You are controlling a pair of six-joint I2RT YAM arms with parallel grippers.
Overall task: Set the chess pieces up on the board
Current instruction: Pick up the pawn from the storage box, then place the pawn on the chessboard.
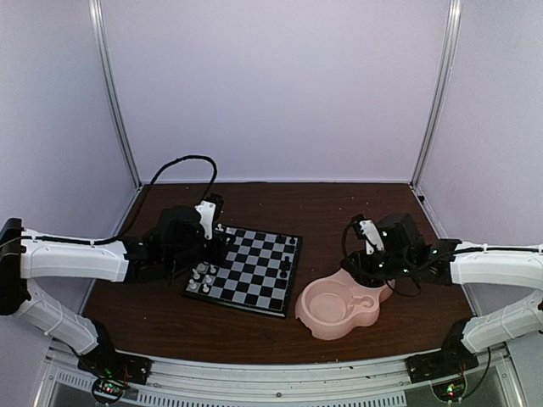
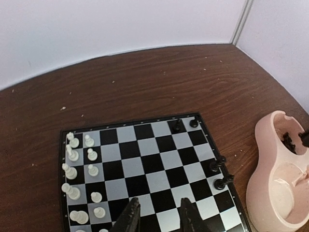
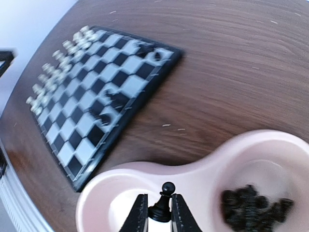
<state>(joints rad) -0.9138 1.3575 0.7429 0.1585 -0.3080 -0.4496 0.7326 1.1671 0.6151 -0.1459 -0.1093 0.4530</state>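
Board (image 2: 154, 162): black and pale checks, thin dark border, laid flat directly ahead of the left pincer (image 2: 158, 220).
White chess pieces (image 2: 71, 171): stood upright in two columns, ahead-left of that pincer.
Black chess pieces (image 2: 222, 182): four stood ahead-right.
Black pawn (image 3: 167, 189): clamped upright in the right pincer (image 3: 155, 215).

A pink dish (image 1: 316, 325) with two joined bowls lies on the dark brown wooden desk (image 1: 339, 208), in its right half, closer to the near edge than to the far one. Pale lilac walls (image 1: 271, 85) close the desk on three sides. One thin metal post (image 1: 116, 93) stands at the far left corner, and a second post (image 1: 437, 93) at the far right corner. A metal rail (image 1: 271, 379) runs along the near edge.
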